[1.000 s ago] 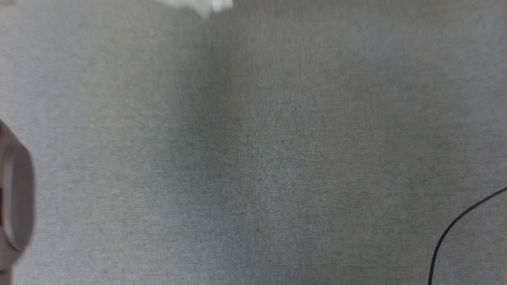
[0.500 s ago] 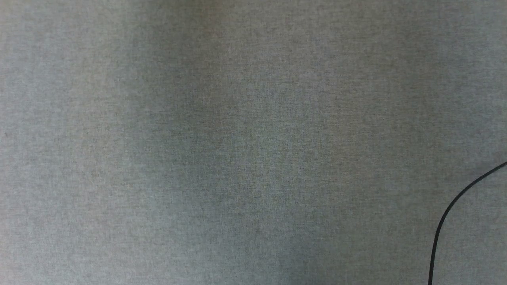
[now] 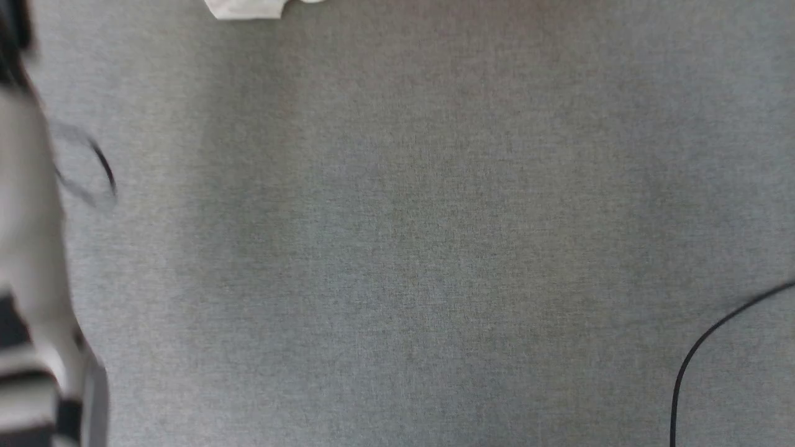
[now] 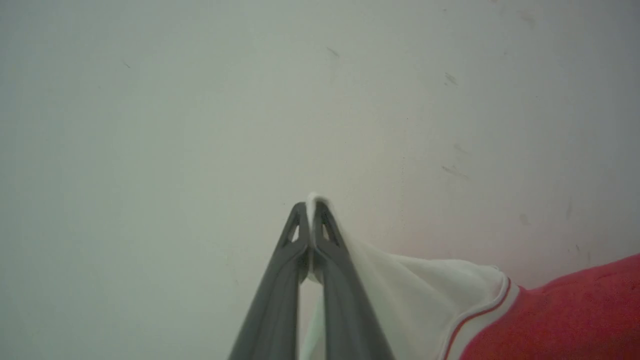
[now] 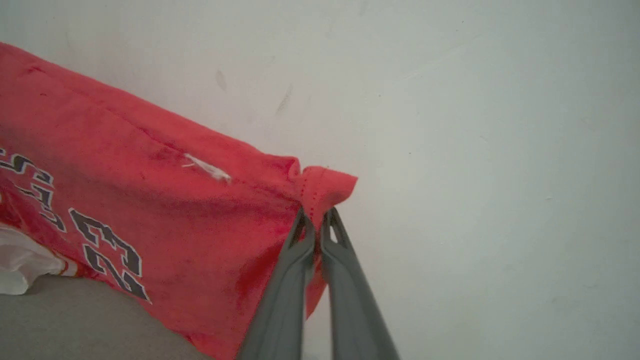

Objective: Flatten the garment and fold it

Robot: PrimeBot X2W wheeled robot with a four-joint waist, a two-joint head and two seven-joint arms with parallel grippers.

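The garment [image 5: 150,200] is a red jersey with black, white-outlined lettering, held up in front of a pale wall. My right gripper [image 5: 316,216] is shut on a bunched red corner of its edge. In the left wrist view my left gripper [image 4: 312,207] is shut on the tip of a white sleeve [image 4: 425,295], and the red body [image 4: 575,315] hangs away to the lower right. Another white sleeve [image 5: 20,265] shows at the lower left of the right wrist view. A white scrap of cloth [image 3: 245,7] peeks in at the top edge of the head view.
A grey fabric table top [image 3: 397,248] spreads below. A thin black cable [image 3: 702,347] curves across its lower right corner. A blurred pale arm [image 3: 31,248] runs along the left edge of the head view. The table also shows under the hanging garment [image 5: 75,325].
The head view has shifted slightly. The white cloth at the top edge vanished half a second ago and is back, further left. A blurred pale arm has come back in along the left edge.
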